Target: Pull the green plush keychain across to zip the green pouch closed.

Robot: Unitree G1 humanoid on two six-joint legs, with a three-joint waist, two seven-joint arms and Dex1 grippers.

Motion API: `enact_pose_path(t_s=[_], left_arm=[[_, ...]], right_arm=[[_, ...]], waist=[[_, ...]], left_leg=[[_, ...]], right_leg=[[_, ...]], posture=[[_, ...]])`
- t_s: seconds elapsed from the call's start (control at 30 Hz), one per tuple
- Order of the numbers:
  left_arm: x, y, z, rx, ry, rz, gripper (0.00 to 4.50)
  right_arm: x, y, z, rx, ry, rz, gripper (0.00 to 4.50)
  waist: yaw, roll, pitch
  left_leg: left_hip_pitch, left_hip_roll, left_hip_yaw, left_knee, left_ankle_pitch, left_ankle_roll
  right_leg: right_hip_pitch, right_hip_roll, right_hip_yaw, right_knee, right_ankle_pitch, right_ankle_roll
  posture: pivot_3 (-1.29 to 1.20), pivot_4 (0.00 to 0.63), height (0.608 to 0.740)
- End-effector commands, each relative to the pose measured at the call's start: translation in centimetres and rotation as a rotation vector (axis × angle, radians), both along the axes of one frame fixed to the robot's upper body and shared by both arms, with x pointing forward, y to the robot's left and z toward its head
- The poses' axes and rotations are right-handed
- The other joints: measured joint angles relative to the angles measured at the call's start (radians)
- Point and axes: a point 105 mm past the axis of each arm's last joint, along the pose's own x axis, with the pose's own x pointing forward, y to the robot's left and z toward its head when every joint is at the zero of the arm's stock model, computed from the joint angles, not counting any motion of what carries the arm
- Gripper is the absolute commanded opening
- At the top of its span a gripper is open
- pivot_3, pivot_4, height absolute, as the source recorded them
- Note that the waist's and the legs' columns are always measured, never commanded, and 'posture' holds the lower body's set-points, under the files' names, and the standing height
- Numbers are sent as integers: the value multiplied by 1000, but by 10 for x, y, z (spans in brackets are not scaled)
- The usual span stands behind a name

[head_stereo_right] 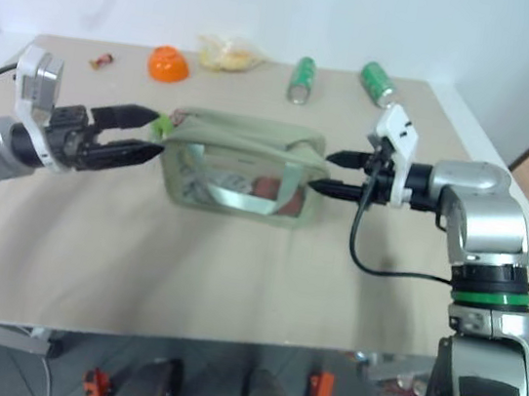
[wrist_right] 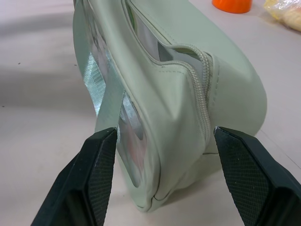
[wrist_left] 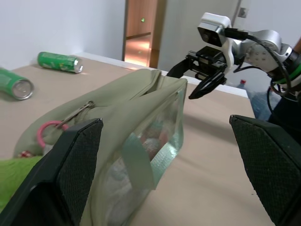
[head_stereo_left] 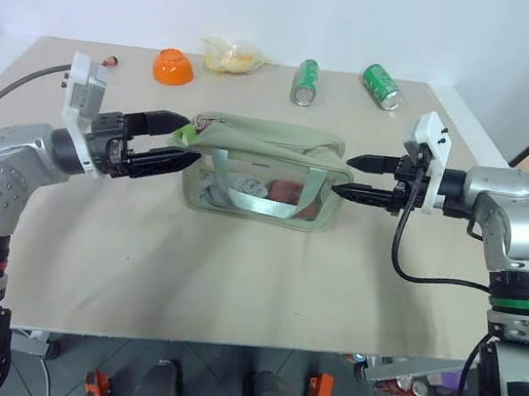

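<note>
left eye view: the green pouch (head_stereo_left: pixel 260 170) stands upright near the middle of the beige desk (head_stereo_left: pixel 234 273), its clear window side facing the robot and a mint strap hanging down that face. the green plush keychain (head_stereo_left: pixel 184 134) sits at the pouch's left end, up by the zip, just at the tips of the left gripper (head_stereo_left: pixel 180 142). that gripper comes in from the left, about level, with its jaws open, one finger above and one below the pouch's top corner; i cannot tell whether they touch the plush. in the left wrist view a pink ring (wrist_left: pixel 46 133) and a metal zip pull lie at that end. the right gripper (head_stereo_left: pixel 351 176) points in from the right, jaws spread apart and holding nothing, straddling the pouch's right end in the right wrist view. along the far edge lie an orange bowl (head_stereo_left: pixel 172 67), a yellowish plastic bag (head_stereo_left: pixel 232 56) and two green cans (head_stereo_left: pixel 306 82).
</note>
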Motion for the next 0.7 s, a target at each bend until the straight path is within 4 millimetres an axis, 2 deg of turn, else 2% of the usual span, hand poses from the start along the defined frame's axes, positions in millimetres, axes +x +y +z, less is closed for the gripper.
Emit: enact_pose_path(t_s=[0.03,0.17,0.3,0.33,0.5,0.7], left_arm=[[-7,3,10,0,-54,16,4500],[-5,8,8,-10,-45,52,4500],[2,21,6,-46,-29,132,4500],[6,25,5,-59,-18,160,4500],[31,51,-17,-52,55,337,4500],[57,73,-19,-104,75,490,4500]], right_arm=[[7,6,10,6,-42,-2,2816],[9,7,9,14,-44,1,1574],[7,7,5,14,-39,9,150],[7,7,4,14,-38,10,29],[7,7,-1,9,-28,1,29],[6,7,-5,5,-20,2,29]], waist=[[0,0,0],[0,0,0],[0,0,0],[1,0,0],[1,0,0],[1,0,0]], left_leg=[[0,0,0,0,0,0],[0,0,0,0,0,0],[0,0,0,0,0,0],[0,0,0,0,0,0],[0,0,0,0,0,0],[0,0,0,1,0,0]], right_leg=[[0,0,0,0,0,0],[0,0,0,0,0,0],[0,0,0,0,0,0],[0,0,0,0,0,0],[0,0,0,0,1,0],[0,0,0,0,1,1]], posture=[[0,150,740],[0,150,740],[0,150,740],[0,150,740],[0,150,740],[0,150,740]])
